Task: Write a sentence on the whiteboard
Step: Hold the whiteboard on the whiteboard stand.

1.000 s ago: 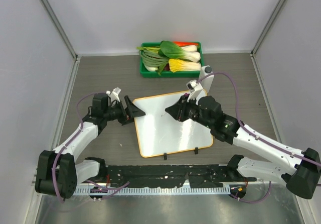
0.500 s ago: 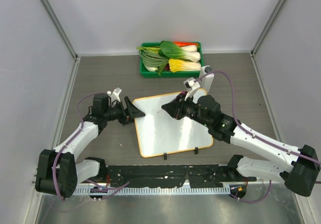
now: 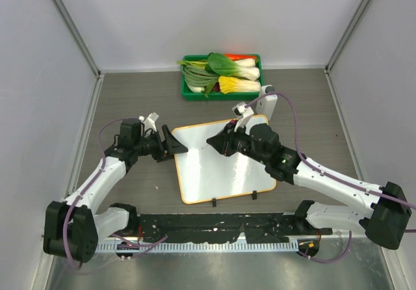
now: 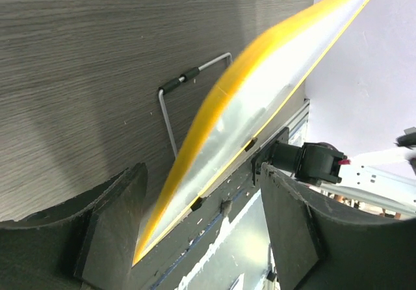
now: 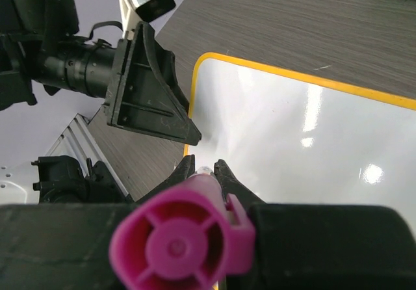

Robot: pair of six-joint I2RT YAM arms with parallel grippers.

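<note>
The whiteboard [image 3: 221, 170], white with an orange rim, lies on the grey table in front of both arms. I see no sentence on its face in these views. My left gripper [image 3: 174, 144] sits at the board's far left edge. In the left wrist view the orange rim [image 4: 214, 108] runs between its spread fingers [image 4: 203, 173], with gaps on both sides. My right gripper [image 3: 214, 142] hovers over the board's far left part, shut on a pink marker [image 5: 175, 241]. The marker's end points down between the fingertips [image 5: 205, 166] toward the board [image 5: 312, 140].
A green tray [image 3: 187, 93] of leafy vegetables stands at the back. A white holder [image 3: 267, 100] sits by the board's far right corner. A wire stand [image 4: 170, 118] props up the board. Grey walls close in left and right.
My right gripper has carried the marker a little leftward over the board. The left jaws have narrowed a little around the board's edge.
</note>
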